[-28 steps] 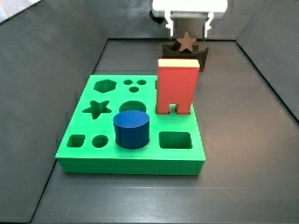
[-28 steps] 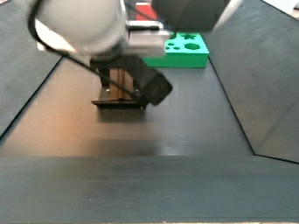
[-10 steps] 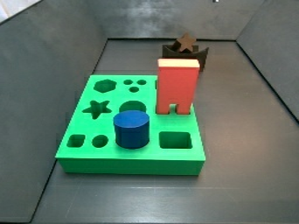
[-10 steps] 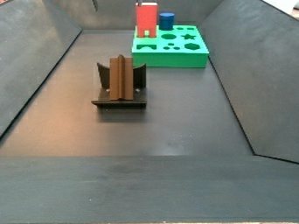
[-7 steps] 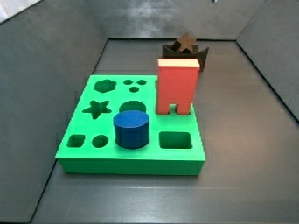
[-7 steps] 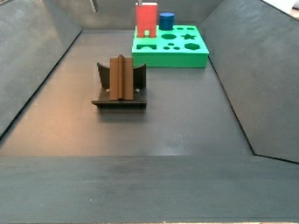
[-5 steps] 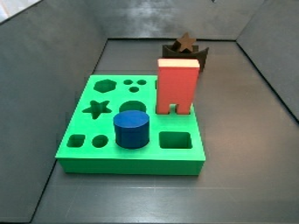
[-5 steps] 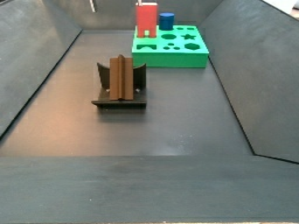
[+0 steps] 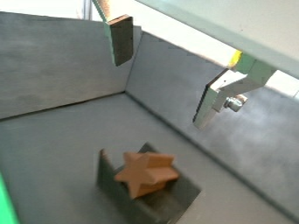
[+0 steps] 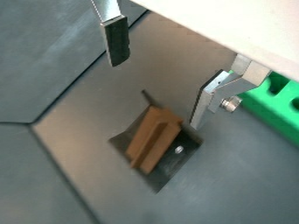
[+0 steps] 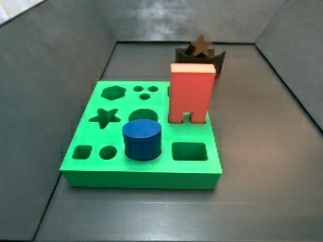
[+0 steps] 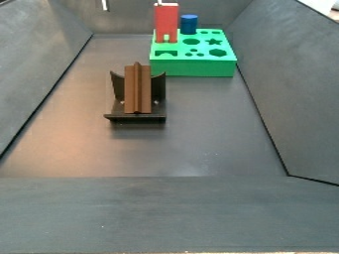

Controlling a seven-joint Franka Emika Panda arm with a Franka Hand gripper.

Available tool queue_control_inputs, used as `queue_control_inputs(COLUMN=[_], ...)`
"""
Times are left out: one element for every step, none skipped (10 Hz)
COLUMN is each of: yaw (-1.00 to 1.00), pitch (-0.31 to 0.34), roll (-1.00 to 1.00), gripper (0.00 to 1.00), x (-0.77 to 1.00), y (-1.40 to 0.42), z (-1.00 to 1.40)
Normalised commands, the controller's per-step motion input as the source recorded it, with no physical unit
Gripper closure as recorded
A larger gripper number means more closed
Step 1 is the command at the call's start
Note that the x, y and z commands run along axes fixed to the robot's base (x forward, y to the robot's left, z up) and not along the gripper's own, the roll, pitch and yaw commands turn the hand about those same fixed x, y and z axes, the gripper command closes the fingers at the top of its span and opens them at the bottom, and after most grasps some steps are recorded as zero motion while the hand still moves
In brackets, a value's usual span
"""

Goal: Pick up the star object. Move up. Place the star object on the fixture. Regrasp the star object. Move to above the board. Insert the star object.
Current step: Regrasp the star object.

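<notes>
Dark grey walls enclosed a dark floor (image 12: 199, 139). One star object (image 12: 137, 89) rested in one fixture (image 12: 135, 112); one board (image 11: 139, 132) lay toward one o'clock of it in a side view, carrying one red block (image 11: 192, 93) and one blue cylinder (image 11: 142, 140). One gripper (image 9: 173, 77) hung above the star, fingers apart, empty.
</notes>
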Motion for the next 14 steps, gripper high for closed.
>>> queue_control_inputs(yaw=[0.04,0.04,0.04,0.05,0.07,0.08,0.1,0.11,0.13,0.14,0.25,0.25,0.25,0.24], pitch=[0.001,0.014,0.031,0.052,0.092,0.112,0.118,0.115,0.109,0.081,0.152,0.133,0.071,0.024], roll=[1.0,1.0,1.0,1.0,1.0,0.96,0.64,0.51,0.34,0.2,0.16,0.14,0.14,0.13], gripper=[0.0,0.0,0.0,0.0,0.0,0.0,0.0,0.0,0.0,0.0,0.0,0.0,0.0,0.0], x=[0.04,0.05,0.06,0.08,0.09,0.09,0.09,0.09,0.09,0.08,0.03,0.03,0.05,0.06], y=[-0.02,-0.03,-0.03,-0.04,-0.04,-0.04,-0.04,-0.04,-0.04,-0.02,0.08,0.08,0.07,0.06], z=[-0.01,-0.01,-0.01,-0.01,-0.02,-0.02,-0.02,-0.02,-0.02,-0.01,-1.0,-1.0,-1.0,-1.0])
